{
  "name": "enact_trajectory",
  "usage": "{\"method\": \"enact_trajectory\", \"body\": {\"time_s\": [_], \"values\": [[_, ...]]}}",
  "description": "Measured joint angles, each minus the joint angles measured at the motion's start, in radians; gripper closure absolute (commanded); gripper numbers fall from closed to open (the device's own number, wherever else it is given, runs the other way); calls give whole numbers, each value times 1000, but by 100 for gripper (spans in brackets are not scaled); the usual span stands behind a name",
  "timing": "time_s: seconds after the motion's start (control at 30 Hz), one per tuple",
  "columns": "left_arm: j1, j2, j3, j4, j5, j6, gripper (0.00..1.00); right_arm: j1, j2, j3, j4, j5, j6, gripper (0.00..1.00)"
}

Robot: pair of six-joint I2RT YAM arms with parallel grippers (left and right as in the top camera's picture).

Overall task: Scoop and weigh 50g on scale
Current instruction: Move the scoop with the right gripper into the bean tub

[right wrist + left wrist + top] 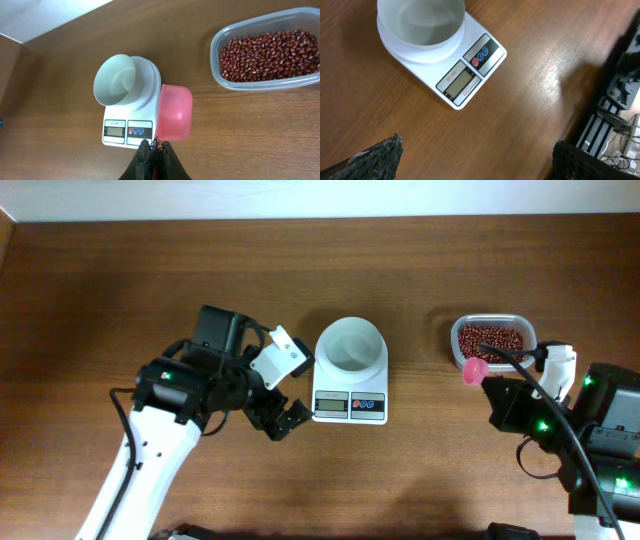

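Observation:
The white scale stands mid-table with its round white bowl empty on top. The red-brown beans fill a clear tub to the right of it. My right gripper is shut on the handle of a pink scoop, which hovers by the tub's near left corner. In the right wrist view the scoop is empty, ahead of the right gripper. My left gripper is open and empty just left of the scale's display. In the left wrist view, bare wood lies between its fingertips, short of the scale.
A pale wall edge runs along the table's far side. Black equipment and cables sit past the table's edge in the left wrist view. Bare brown wood surrounds the scale and the tub.

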Motion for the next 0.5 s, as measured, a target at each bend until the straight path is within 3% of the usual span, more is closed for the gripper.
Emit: {"method": "enact_trajectory", "body": {"time_s": [0.13, 0.5], "values": [[-107, 0, 0, 4, -31, -57, 1, 0, 0, 91, 0, 15, 0, 96], [-113, 0, 0, 4, -37, -63, 1, 0, 37, 119, -40, 274, -39, 96]]}}
